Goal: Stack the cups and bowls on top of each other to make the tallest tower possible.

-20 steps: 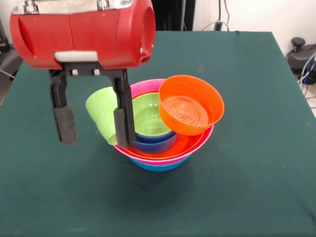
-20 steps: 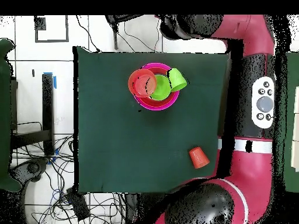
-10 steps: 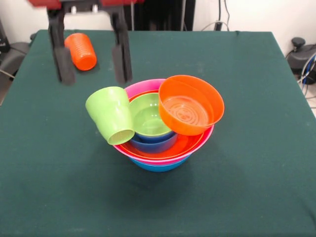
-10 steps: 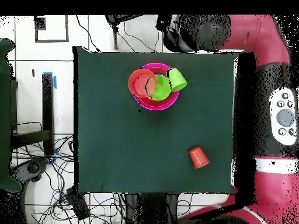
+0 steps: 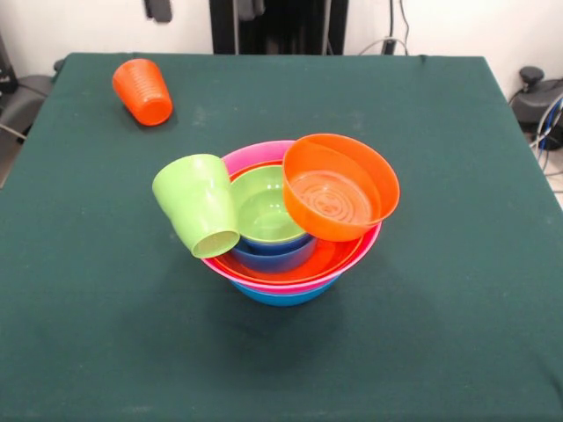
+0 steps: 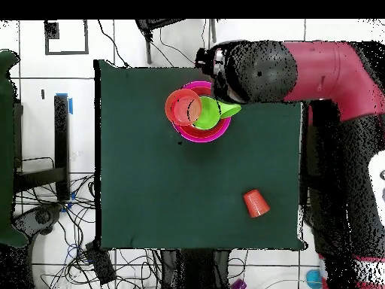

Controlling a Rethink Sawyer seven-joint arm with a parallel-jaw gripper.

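Front view: The gripper (image 5: 201,9) has been withdrawn to the top edge of the frame, where only two dark finger tips are seen, well apart from each other and grasping nothing; a second ago the spread fingers straddled the lime-green plastic tumbler (image 5: 198,204). That tumbler is left lying tilted against the left rim of the tower (image 5: 290,220), mouth turned down toward the lower right, and it is not seated upright on anything. The tower is built from a wide blue plastic bowl (image 5: 283,295) at the bottom, a large pink bowl (image 5: 264,153), a large orange bowl (image 5: 303,261), a smaller blue bowl (image 5: 273,256) and a small lime-green bowl (image 5: 268,207) nested inside. A small orange bowl (image 5: 339,186) is perched tilted on the right rim. The ribbed orange plastic tumbler (image 5: 143,90) lies on its side at the upper left of the green table cover (image 5: 440,290), well apart from the tower.

Overhead view: The red arm (image 6: 316,64) has been swung across the upper right of the frame, and the green tumbler is now largely covered by it. The ribbed tumbler (image 6: 256,202) is seen at the lower right, alone.

The release is judged complete, but little height has been gained, since the green tumbler merely leans. The ribbed tumbler is not yet stacked.
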